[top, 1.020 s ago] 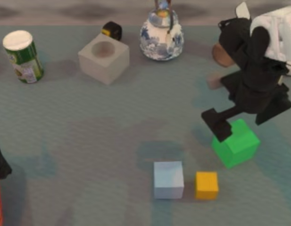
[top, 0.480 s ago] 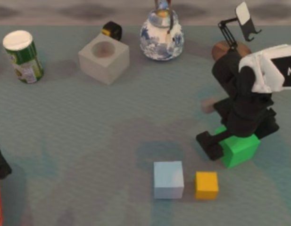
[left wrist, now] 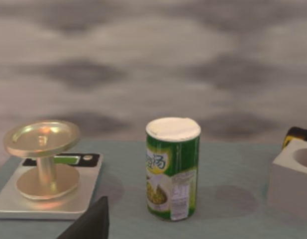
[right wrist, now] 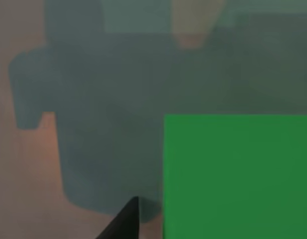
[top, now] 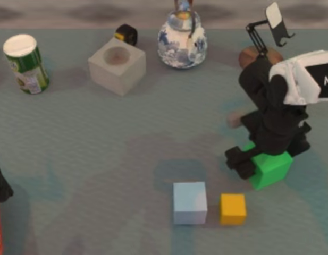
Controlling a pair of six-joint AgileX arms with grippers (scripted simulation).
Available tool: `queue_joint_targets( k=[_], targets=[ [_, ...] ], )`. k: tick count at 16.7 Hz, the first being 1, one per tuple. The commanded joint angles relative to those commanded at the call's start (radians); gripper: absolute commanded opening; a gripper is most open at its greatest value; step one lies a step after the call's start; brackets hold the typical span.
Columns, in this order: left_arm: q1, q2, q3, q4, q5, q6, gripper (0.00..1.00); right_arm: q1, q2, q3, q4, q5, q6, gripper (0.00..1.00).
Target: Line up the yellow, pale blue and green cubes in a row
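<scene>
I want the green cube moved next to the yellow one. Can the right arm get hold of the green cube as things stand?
Probably yes. The right gripper is already down over the green cube, one finger at its left side, nothing between them. Whether it has closed is unclear.

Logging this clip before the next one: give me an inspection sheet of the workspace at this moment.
Surface: teal cloth table, bare in the middle.
Job's things: pale blue matte cube beside small orange-yellow cube, apart; large bright green cube behind them, out of line.
Clutter: green can, grey block with round hollow, blue-and-white porcelain pot, brass stand on a scale.
Grippers: right claw straddling the green cube; left arm parked at the left edge.
Cables: nothing seen.
Surroundings: grey mottled backdrop.
</scene>
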Motion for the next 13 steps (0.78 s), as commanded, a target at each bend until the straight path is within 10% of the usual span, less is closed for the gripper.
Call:
queue_joint_targets(
  k=[7, 13],
  targets=[
    [0.0, 0.0, 0.0, 0.0, 0.0, 0.0, 1.0, 0.0, 0.0, 0.0, 0.0, 0.0, 0.0, 0.02],
    [0.0, 0.0, 0.0, 0.0, 0.0, 0.0, 1.0, 0.0, 0.0, 0.0, 0.0, 0.0, 0.0, 0.0]
  ],
)
